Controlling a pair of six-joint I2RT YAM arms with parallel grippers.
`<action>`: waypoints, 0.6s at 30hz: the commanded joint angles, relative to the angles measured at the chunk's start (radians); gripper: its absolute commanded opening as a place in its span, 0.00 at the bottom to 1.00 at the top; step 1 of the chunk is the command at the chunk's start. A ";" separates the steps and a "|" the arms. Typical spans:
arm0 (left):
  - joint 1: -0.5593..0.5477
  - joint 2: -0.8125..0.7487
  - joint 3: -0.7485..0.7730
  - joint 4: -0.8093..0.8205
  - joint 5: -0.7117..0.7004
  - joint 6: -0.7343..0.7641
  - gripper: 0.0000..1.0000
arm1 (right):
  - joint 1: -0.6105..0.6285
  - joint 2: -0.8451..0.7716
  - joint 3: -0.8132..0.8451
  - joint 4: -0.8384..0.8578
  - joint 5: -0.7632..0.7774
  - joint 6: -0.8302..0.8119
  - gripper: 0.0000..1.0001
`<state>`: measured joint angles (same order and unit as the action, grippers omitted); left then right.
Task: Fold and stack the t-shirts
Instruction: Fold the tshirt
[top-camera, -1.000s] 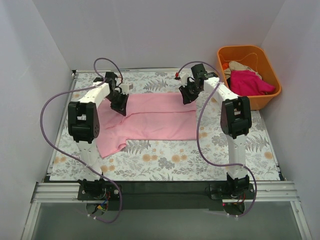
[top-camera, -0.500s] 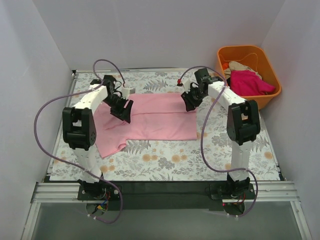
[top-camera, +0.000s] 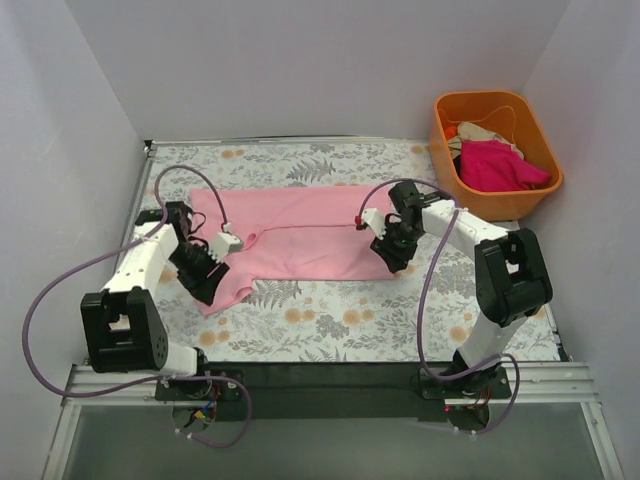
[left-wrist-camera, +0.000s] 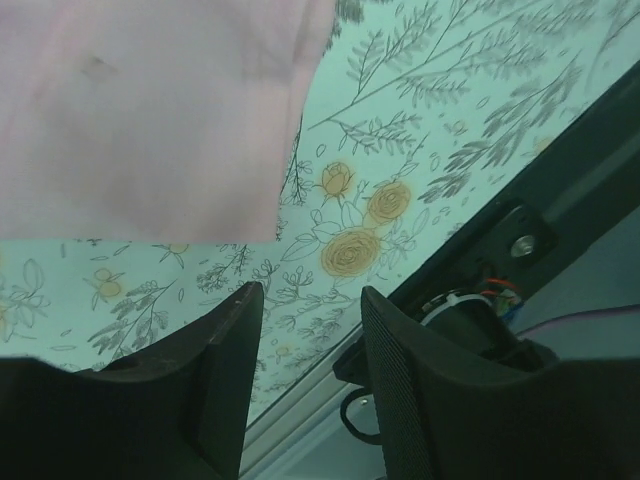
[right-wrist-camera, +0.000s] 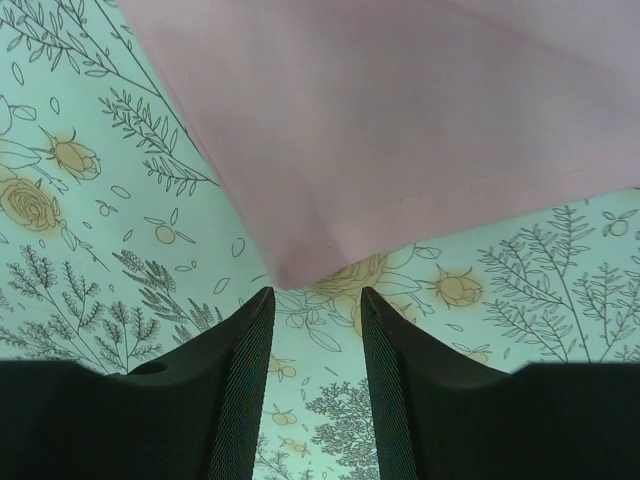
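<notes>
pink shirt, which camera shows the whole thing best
The top external view: the pink shirt shows whole there, its far side folded in, with every edge in frame. The left wrist view catches only one end of it, the right wrist view only a corner.

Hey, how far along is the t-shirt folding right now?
Early. Done: the light pink t-shirt lies on the table with its far side folded in; nothing stacked. In hand: the left gripper and right gripper, both open and empty, hover by its near corners. Left: finish folding it, then the magenta t-shirt and cream garment in the orange tub.
</notes>
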<state>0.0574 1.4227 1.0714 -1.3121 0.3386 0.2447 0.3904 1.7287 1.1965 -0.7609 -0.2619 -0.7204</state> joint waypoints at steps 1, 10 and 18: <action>-0.025 -0.068 -0.156 0.080 -0.137 0.142 0.41 | 0.024 -0.015 -0.023 0.032 0.053 -0.021 0.40; -0.044 -0.117 -0.366 0.322 -0.271 0.203 0.34 | 0.082 0.023 -0.029 0.093 0.105 0.010 0.34; -0.044 -0.225 -0.350 0.329 -0.193 0.291 0.34 | 0.084 0.008 -0.040 0.109 0.138 -0.028 0.33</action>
<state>0.0154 1.2701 0.7155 -1.0279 0.1165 0.4580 0.4728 1.7500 1.1645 -0.6735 -0.1448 -0.7174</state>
